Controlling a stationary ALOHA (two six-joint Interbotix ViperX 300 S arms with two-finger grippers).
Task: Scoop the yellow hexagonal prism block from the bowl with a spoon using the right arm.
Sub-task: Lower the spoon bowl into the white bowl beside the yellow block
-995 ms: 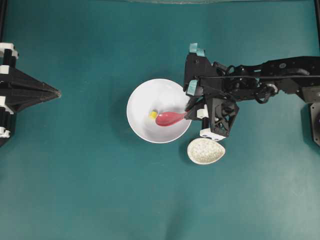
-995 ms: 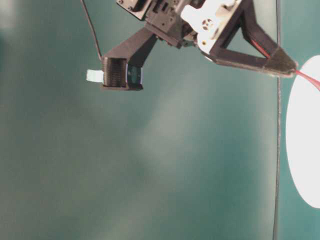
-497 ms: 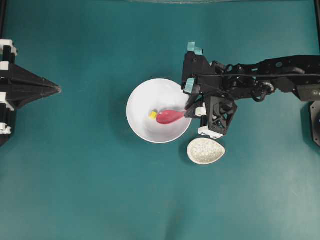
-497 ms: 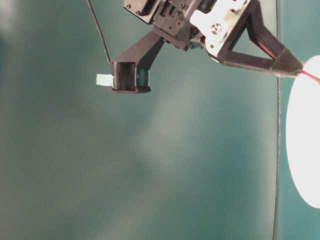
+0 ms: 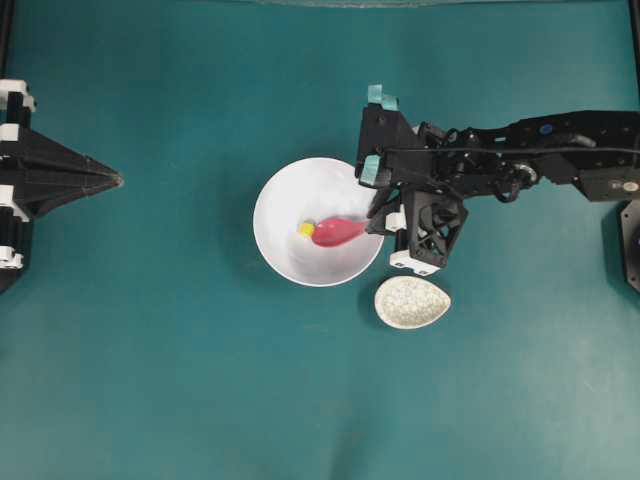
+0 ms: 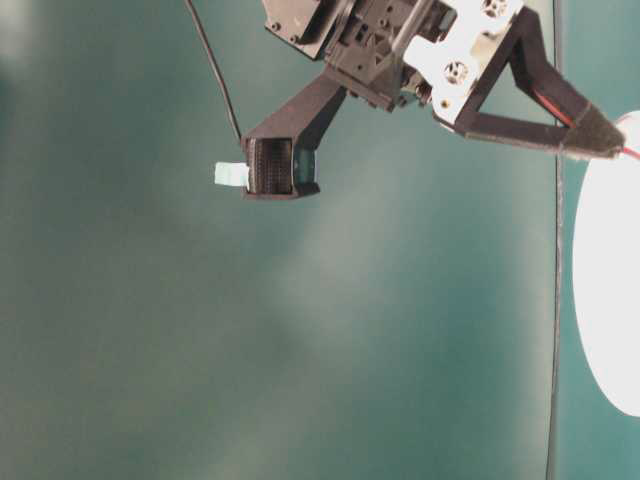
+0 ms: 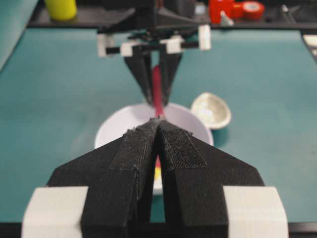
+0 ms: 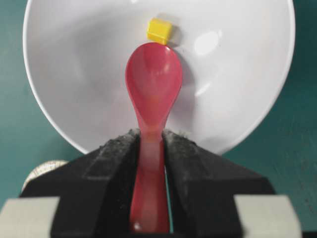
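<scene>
Spoon (image 8: 153, 89) handle sits clamped between the fingers (image 8: 111, 163) of the right gripper (image 5: 378, 222), whose arm (image 5: 520, 160) reaches in from the right edge of the overhead view. Its red-pink oval head lies inside the white bowl (image 5: 285, 195), hollow side up, with the tip right against the yellow hexagonal prism block (image 8: 159, 30). That tiny block rests on the bowl's floor just beyond the spoon's tip, a little left of centre in the overhead view, and is not on the spoon. A speckled beige spoon rest (image 5: 412, 301) lies on the teal surface (image 5: 200, 380) just beside the bowl's lower right rim. The left gripper (image 7: 159, 130) hangs well apart at the left edge, its two fingers pressed together on nothing and pointing toward the bowl.
</scene>
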